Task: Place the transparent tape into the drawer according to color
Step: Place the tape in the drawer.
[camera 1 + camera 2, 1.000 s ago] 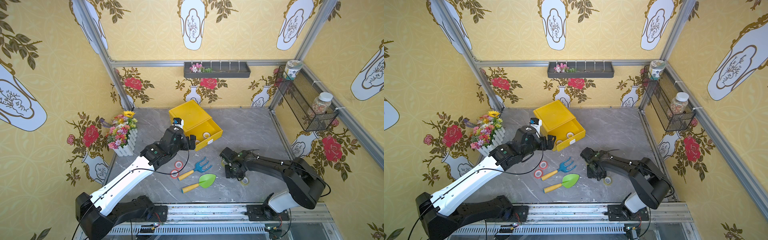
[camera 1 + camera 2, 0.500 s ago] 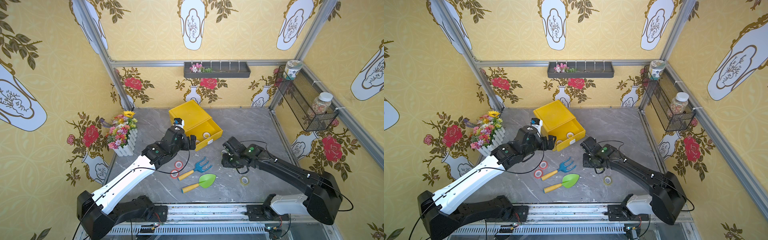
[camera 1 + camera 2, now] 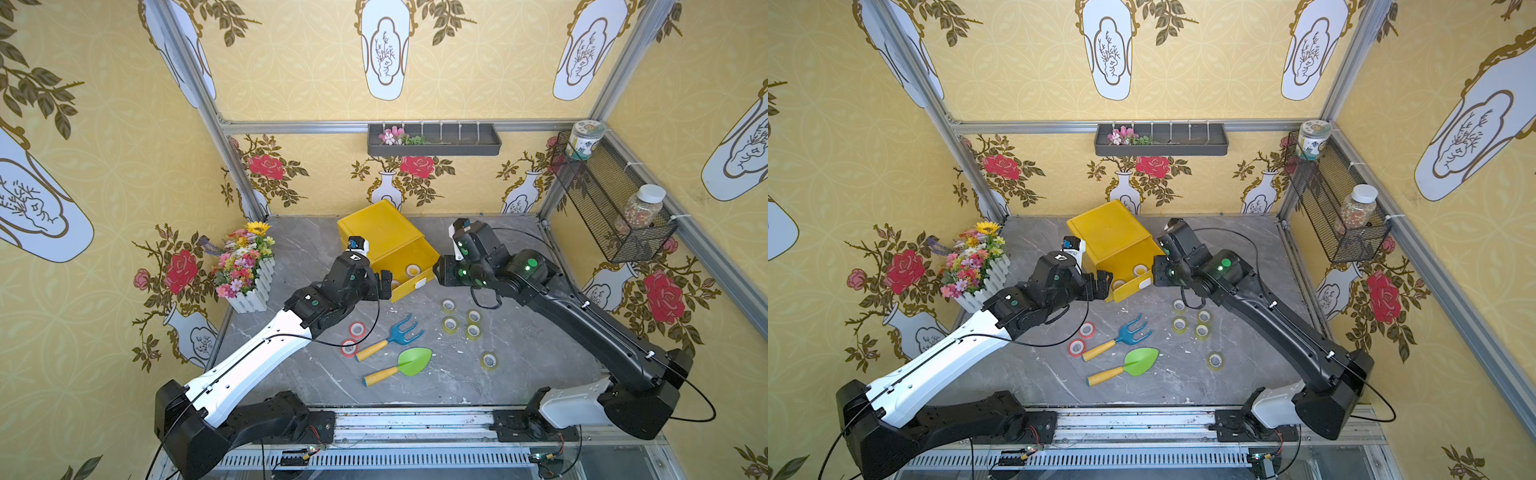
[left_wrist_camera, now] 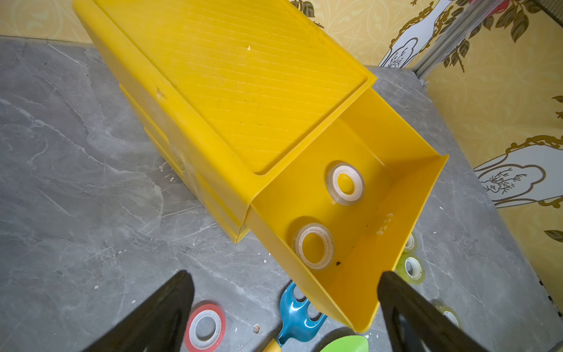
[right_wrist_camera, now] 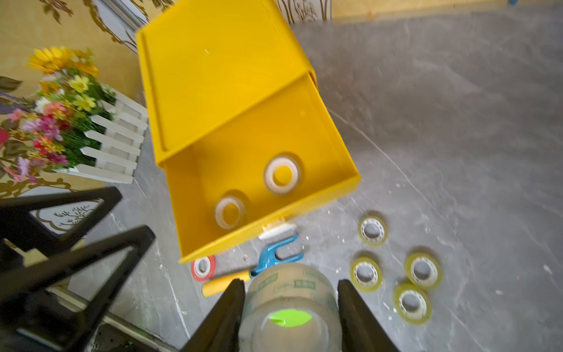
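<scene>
I'm seeing right pincer [image 5: 288, 282] lifting off the near desk [image 3: 519, 365] to the right of the open drawer [image 5: 231, 158], pinching 1 clear roll [image 5: 291, 300]. 2 matching rolls [image 4: 345, 183] are sitting inside. Left pincer [image 4: 286, 274] is staying spread. Drop-in looks next.

Ten tape rolls [image 3: 1215, 360] in all, as far as the views allow: two clear rolls [image 4: 345, 183] inside the single yellow drawer [image 4: 405, 195], one held clear roll [image 5: 289, 289], five yellow-green rolls [image 3: 450, 325], two red rolls [image 3: 357, 329]. One toy fork [image 3: 401, 333], one toy trowel [image 3: 413, 361], two jars [image 3: 640, 210], one flower box [image 3: 245, 266].
</scene>
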`<state>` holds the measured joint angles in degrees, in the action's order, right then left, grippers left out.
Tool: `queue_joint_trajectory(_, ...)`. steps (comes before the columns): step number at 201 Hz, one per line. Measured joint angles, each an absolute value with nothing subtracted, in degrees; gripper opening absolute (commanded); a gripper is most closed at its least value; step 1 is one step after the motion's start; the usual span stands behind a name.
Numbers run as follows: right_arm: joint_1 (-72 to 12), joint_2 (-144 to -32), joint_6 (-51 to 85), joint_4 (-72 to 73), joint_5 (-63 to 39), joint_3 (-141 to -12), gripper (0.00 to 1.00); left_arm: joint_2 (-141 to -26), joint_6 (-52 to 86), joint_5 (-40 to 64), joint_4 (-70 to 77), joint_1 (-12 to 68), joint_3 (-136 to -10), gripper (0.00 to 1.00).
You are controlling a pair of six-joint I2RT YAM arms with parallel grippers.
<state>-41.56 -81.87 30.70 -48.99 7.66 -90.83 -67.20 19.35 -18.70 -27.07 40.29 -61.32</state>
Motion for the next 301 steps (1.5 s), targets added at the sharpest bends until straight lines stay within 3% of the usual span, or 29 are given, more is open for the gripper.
queue_joint_trajectory(79,-40.71,-99.72,25.61,-45.54,6.39,-102.69,0.48,-67.51,19.33,-19.29,-27.07,40.25,-61.32,1.0)
queue_joint_trajectory(172,-39.05,-104.95,25.21,-45.01,6.44,-103.68,0.65,-68.07,19.31,-19.25,-27.07,40.25,-61.32,1.0)
queue_joint_trajectory(213,-38.98,-103.72,25.26,-44.97,6.46,-103.61,0.74,-68.2,19.31,-19.27,-27.09,40.05,-61.32,1.0)
queue_joint_trajectory(301,-39.4,-86.56,26.83,-37.3,6.17,-87.7,0.69,-67.13,20.8,-18.15,-27.07,36.32,-62.87,1.0)
